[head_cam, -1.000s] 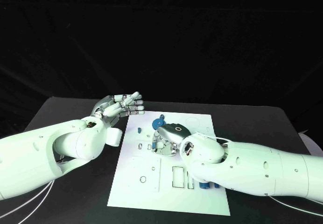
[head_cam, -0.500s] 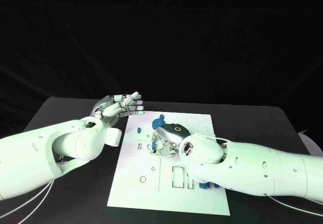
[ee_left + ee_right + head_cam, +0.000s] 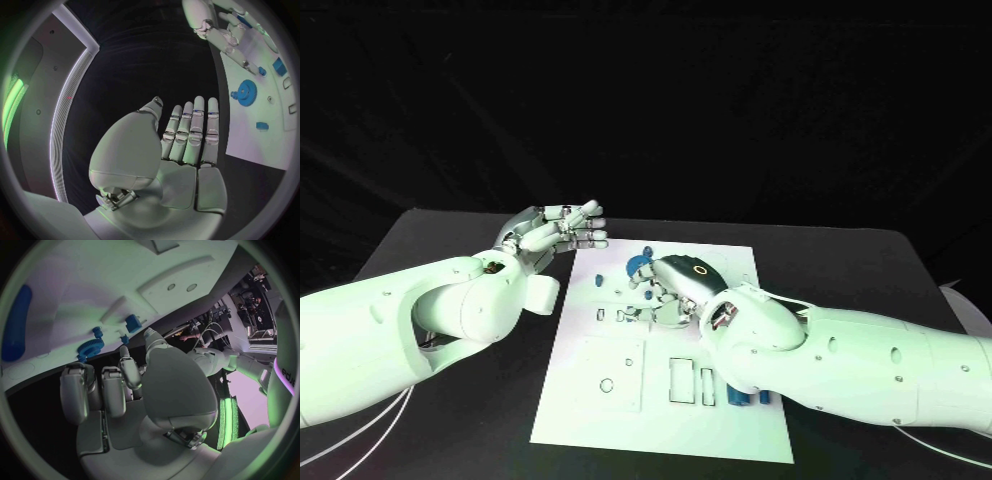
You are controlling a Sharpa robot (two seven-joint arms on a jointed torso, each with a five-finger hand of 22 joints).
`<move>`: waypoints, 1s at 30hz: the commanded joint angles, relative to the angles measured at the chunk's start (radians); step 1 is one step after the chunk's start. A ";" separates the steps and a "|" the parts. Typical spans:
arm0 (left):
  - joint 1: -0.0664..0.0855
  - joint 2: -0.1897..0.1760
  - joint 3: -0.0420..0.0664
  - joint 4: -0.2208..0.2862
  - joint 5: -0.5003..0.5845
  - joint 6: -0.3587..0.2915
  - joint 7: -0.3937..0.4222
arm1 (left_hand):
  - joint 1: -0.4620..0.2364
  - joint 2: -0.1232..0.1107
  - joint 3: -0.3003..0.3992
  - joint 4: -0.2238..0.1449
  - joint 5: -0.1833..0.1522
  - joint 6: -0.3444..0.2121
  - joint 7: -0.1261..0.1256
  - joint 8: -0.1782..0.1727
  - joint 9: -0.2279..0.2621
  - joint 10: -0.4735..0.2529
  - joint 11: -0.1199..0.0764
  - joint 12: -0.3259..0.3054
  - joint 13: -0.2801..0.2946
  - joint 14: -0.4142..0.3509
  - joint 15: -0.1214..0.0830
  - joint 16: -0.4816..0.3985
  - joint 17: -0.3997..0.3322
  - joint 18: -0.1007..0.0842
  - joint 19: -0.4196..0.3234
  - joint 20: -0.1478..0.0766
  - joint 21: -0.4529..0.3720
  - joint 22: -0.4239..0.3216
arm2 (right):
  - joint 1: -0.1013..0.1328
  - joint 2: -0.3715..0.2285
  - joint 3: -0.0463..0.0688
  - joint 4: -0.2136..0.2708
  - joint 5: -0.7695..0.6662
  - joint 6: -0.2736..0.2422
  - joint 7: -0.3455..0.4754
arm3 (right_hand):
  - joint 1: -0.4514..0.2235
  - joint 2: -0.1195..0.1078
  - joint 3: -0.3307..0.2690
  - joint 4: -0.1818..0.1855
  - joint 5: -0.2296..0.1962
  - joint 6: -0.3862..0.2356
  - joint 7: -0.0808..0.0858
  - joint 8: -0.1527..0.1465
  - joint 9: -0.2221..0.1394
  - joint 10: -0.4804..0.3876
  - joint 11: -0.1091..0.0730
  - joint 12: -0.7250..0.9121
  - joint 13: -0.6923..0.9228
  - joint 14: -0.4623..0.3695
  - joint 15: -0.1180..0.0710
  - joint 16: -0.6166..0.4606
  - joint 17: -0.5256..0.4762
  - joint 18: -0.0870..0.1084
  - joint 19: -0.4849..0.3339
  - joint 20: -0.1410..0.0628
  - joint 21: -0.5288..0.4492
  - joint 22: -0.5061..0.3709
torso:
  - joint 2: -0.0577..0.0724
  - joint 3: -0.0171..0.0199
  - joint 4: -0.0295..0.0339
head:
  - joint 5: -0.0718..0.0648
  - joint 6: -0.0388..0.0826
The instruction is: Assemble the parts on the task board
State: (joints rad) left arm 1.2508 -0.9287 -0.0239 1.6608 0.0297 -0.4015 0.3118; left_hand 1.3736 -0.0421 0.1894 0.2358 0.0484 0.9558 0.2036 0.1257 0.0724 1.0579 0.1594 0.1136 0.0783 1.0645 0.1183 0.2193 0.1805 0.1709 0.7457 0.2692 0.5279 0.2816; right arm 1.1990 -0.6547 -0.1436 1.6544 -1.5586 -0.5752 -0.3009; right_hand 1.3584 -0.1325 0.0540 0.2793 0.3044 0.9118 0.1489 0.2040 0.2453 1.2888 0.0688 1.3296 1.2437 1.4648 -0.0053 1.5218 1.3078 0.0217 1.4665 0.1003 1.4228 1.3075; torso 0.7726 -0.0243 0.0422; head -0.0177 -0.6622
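The white task board [image 3: 610, 400] lies in the middle of the black table. A blue gear [image 3: 639, 265] stands near its far end, also seen as the blue gear [image 3: 245, 91] and the blue gear [image 3: 90, 347]. My right hand [image 3: 672, 283] hovers just over the board beside the gear, fingers bent downward. In the right wrist view the right hand [image 3: 119, 390] has nothing between its fingers. My left hand [image 3: 557, 228] is raised off the board's far left corner; the left hand [image 3: 181, 145] is flat, fingers straight, holding nothing.
Large blue parts [image 3: 740, 397] lie beside empty slots at the board's near right. A small blue block [image 3: 132, 322] and a blue peg [image 3: 97, 331] stand by the gear, and a long blue cylinder [image 3: 15, 322] lies farther off. Bare table [image 3: 877, 270] flanks the board.
My right hand has shifted a little to the right and up. The left hand has stayed where it was.
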 commanded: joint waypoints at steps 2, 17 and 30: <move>0.001 -0.002 0.001 -0.018 -0.194 0.122 -0.156 | 0.015 0.003 -0.004 -0.003 0.002 0.041 -0.014 0.013 0.008 0.077 -0.027 0.036 0.017 0.069 -0.028 0.045 0.026 0.014 0.029 -0.012 0.032 0.016 | 0.027 -0.050 0.005 0.032 0.279 -0.081 0.263 | 0.030 0.021 0.017 -0.005 0.023 0.018 -0.002 0.013 0.005 -0.016 -0.003 -0.015 -0.014 0.079 0.000 -0.011 0.164 0.027 -0.019 0.005 -0.033 0.152 | -0.009 0.0030 -0.0015 | 0.006 0.000; 0.031 0.047 0.001 -0.082 -0.775 0.372 -0.608 | -0.029 -0.021 -0.006 0.045 0.001 0.181 -0.114 0.072 0.070 0.265 -0.144 0.346 0.285 0.430 -0.153 1.143 1.095 -0.058 0.470 -0.181 0.715 0.680 | 0.137 -0.304 0.011 0.124 0.607 0.071 0.320 | 0.023 0.029 0.009 0.001 0.051 0.038 -0.009 0.029 0.010 -0.027 -0.009 -0.029 -0.032 0.073 -0.005 -0.029 0.139 0.033 -0.035 -0.001 -0.064 0.136 | -0.041 0.0164 -0.0096 | 0.019 -0.016; 0.070 0.207 -0.004 -0.176 -1.035 0.481 -0.909 | -0.188 -0.041 -0.031 0.057 0.000 0.144 -0.142 0.227 0.260 0.297 -0.168 1.066 1.022 0.506 -0.184 1.351 1.390 -0.168 0.817 -0.230 1.038 1.276 | 0.148 -0.348 0.010 0.060 0.637 0.084 0.294 | 0.022 0.025 -0.001 0.000 0.076 0.038 -0.011 0.033 0.011 -0.028 -0.011 -0.033 -0.038 0.072 -0.008 -0.034 0.134 0.034 -0.036 -0.003 -0.070 0.133 | -0.051 0.0246 -0.0094 | 0.027 -0.033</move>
State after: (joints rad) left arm 1.3163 -0.7329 -0.0281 1.4905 -0.9117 0.0096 -0.4809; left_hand 1.1928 -0.0831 0.1562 0.2910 0.0512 1.1063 0.0617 0.3452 0.3228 1.3575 -0.0086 1.1690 1.0884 1.4658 -0.0627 1.5684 1.3081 0.0147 1.4672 0.0446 1.5612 1.3081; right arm 1.3463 -1.0034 -0.1332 1.7190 -0.9377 -0.5175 -0.0060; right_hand 1.3876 -0.1031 0.0581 0.2777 0.3777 0.9469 0.1392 0.2318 0.2556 1.2658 0.0602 1.3036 1.2067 1.4648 -0.0054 1.4934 1.3075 0.0376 1.4341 0.1000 1.3564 1.3076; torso 0.7226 -0.0015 0.0329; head 0.0085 -0.6924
